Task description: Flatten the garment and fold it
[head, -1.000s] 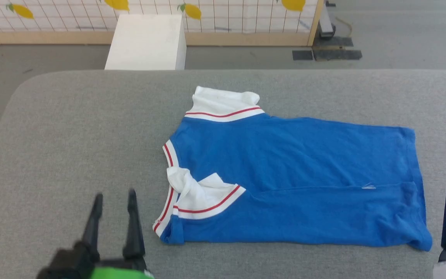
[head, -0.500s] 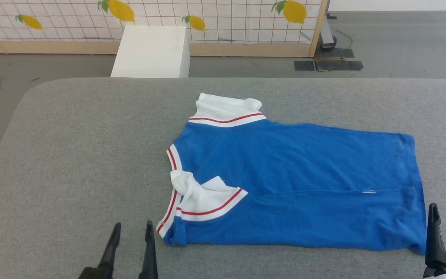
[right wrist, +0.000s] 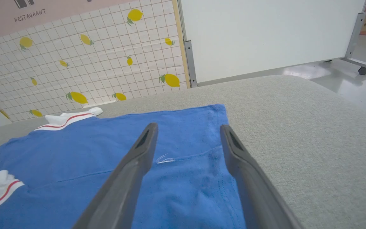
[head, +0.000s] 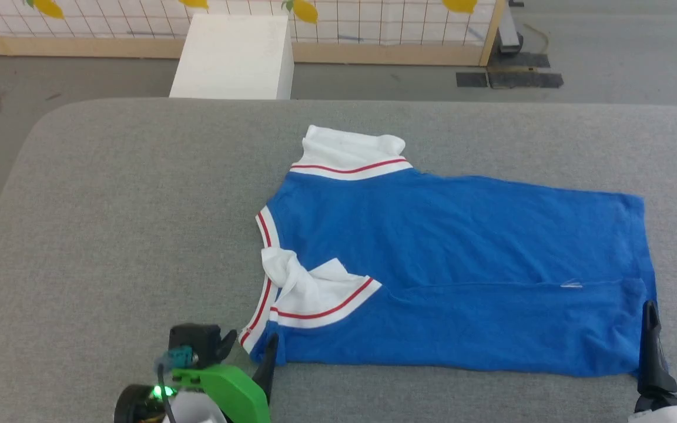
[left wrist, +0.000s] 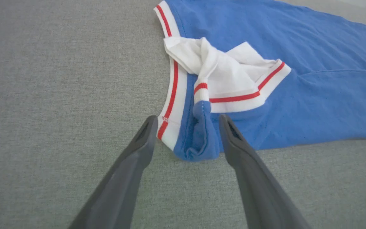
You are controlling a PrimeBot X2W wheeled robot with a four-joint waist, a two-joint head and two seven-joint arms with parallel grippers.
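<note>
The garment, a royal-blue shirt with white sleeves and red-striped trim, lies on the grey table, folded lengthwise with its neck to the left. Its near white sleeve is crumpled on top of the blue. My left gripper is open at the near left corner. In the left wrist view the left gripper has that collar corner between its fingers, which stand apart from the cloth. My right gripper is open at the near right hem corner. In the right wrist view the right gripper hovers over the garment.
A white box stands on the floor beyond the table's far edge, before a lemon-patterned partition. A white board on wheels stands beyond the table's far edge, towards the right. Bare grey table surface surrounds the garment on the left and far side.
The head camera has shifted. My left gripper has moved right, up to the garment's near left corner. My right gripper has come in closer to the hem corner. The garment lies as before.
</note>
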